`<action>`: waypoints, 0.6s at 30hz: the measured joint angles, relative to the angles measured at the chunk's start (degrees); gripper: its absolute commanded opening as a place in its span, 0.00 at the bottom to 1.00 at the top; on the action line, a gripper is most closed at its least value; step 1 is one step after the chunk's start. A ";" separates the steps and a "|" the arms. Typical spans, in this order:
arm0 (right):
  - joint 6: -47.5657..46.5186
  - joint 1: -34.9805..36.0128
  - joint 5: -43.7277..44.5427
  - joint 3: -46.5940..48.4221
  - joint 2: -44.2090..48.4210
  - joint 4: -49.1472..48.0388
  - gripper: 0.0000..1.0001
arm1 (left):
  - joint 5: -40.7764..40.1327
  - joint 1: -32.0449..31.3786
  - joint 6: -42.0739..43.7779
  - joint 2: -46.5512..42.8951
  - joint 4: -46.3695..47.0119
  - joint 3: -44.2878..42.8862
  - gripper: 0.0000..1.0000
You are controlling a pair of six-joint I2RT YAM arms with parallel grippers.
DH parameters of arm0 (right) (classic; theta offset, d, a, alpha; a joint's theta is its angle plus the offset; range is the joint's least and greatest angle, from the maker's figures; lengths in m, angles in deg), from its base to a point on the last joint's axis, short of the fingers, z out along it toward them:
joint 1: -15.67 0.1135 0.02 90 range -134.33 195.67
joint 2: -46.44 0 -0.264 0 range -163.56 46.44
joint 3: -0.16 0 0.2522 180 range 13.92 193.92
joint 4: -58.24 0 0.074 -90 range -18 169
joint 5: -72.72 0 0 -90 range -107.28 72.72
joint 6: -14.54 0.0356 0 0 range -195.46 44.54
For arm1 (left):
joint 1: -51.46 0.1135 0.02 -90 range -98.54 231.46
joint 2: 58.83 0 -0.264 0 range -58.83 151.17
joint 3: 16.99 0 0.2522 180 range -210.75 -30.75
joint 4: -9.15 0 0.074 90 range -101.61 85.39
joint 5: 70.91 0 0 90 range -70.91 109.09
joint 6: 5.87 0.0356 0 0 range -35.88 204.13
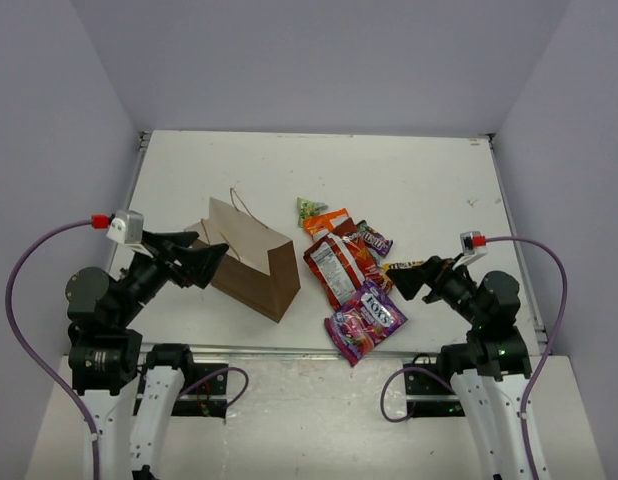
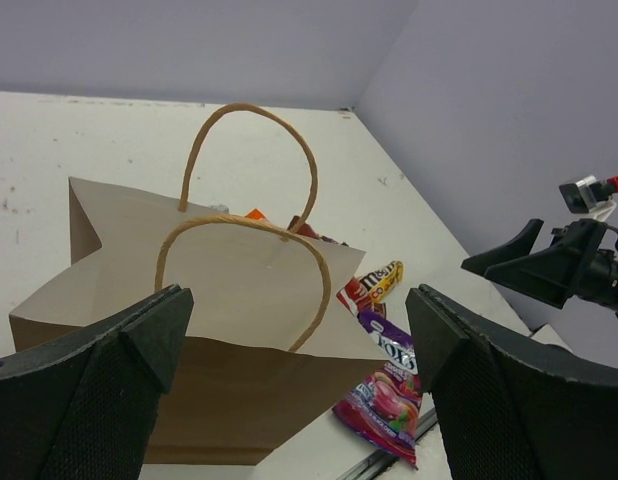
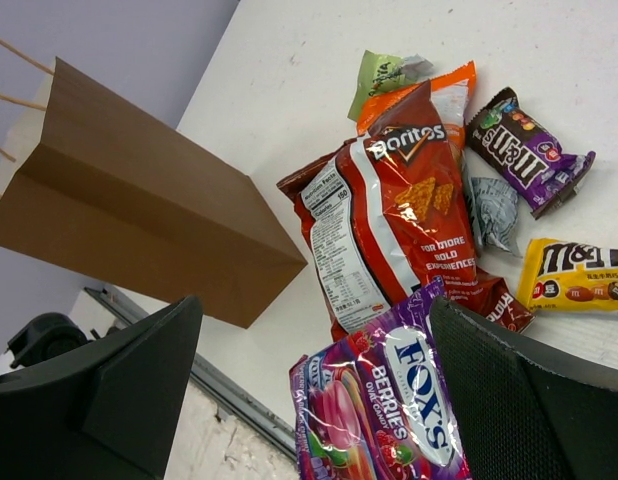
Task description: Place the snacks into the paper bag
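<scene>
The brown paper bag (image 1: 251, 252) stands upright left of centre, its loop handles toward the far left. My left gripper (image 1: 211, 260) hovers open at its left edge; in the left wrist view the paper bag (image 2: 239, 290) fills the space ahead of the left gripper (image 2: 299, 315). The snacks lie in a pile right of the bag: red chip bag (image 1: 337, 265), purple candy bag (image 1: 366, 320), orange (image 1: 327, 221), green (image 1: 309, 208), dark brown (image 1: 374, 238) and yellow (image 1: 401, 268) packets. My right gripper (image 1: 409, 281) is open, just right of them, above the purple candy bag (image 3: 379, 410) and red chip bag (image 3: 389, 220).
The white table (image 1: 419, 170) has grey walls at the back and both sides. A metal rail (image 1: 289, 352) runs along its near edge, with the purple candy bag lying close to it. A crumpled silver wrapper (image 3: 494, 210) sits among the packets.
</scene>
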 measured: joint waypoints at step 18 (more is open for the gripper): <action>0.00 0.00 0.17 0.00 -0.35 0.04 0.99 | -0.39 0.00 -7.43 6.88 6.54 0.70 0.83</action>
